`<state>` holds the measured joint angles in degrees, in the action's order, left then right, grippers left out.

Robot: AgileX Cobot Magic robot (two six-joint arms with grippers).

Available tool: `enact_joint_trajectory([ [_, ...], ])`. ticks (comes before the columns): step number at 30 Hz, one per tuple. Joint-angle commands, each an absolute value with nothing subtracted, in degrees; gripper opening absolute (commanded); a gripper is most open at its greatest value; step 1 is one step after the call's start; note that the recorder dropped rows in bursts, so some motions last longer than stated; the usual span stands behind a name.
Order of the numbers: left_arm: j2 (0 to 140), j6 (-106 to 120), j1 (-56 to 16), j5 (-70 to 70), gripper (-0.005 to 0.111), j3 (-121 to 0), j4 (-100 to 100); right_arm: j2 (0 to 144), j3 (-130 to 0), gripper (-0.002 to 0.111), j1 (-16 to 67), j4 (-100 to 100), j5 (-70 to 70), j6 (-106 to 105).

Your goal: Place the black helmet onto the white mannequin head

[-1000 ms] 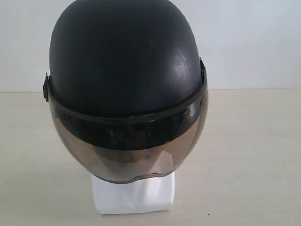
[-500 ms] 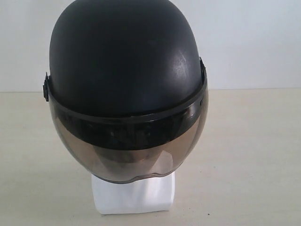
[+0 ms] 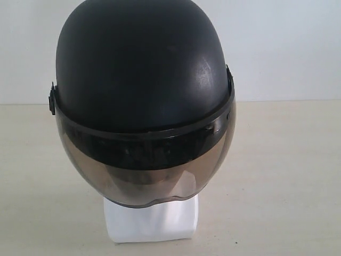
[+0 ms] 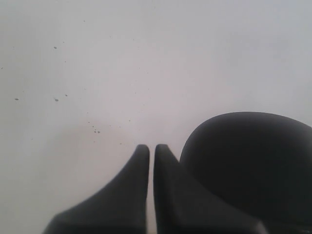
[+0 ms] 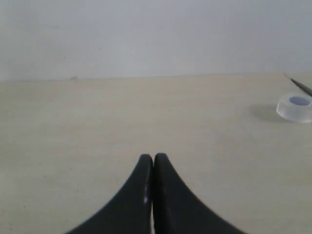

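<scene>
The black helmet sits on top of the white mannequin head, its smoky-brown visor hanging over the face; only the head's white neck and base show below. Neither gripper appears in the exterior view. In the left wrist view my left gripper is shut with nothing between its fingers, and the helmet's dark dome bulges beside it, in front of a white wall. In the right wrist view my right gripper is shut and empty above the beige table.
The beige table spreads around the head, with a white wall behind it. In the right wrist view a roll of clear tape lies on the table near a thin dark rod.
</scene>
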<state>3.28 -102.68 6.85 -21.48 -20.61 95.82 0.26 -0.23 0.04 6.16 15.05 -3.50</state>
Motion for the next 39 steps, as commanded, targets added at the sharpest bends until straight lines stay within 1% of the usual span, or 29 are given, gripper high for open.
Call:
enact_joint_trajectory([
  [1, 3.0, -103.2, 6.9, -21.2, 0.004, -20.4, 95.3, 0.0, 0.0, 0.0, -0.4, 6.2, 19.1, -3.5],
  [27, 3.0, -103.1, 6.8, -21.2, 0.004, -20.4, 95.3, 0.0, 0.0, 0.0, -0.4, 8.6, 19.6, -1.1],
  [29, 3.0, -100.3, 6.8, -21.1, 0.004, -20.3, 95.4, 0.0, 0.0, 0.0, -0.4, 8.6, 19.6, -1.1],
  [32, 1.8, -100.4, 5.8, -22.7, 0.004, -16.8, 95.8, 0.0, 0.0, 0.0, -0.4, 8.6, 19.6, -1.1],
  [35, 0.0, -103.4, 1.3, -22.3, 0.004, -9.8, 94.6, 0.0, 0.0, 0.0, -0.4, 8.6, 19.6, -1.1],
  [37, 0.0, -105.1, -0.1, -21.1, 0.004, -6.4, 88.8, 0.0, 0.0, 0.0, -0.4, 8.6, 19.6, -1.1],
  [39, 0.0, -105.9, -0.2, -21.0, 0.004, -4.5, 76.8, 0.0, 0.0, 0.0, -0.4, 8.6, 19.6, -1.1],
])
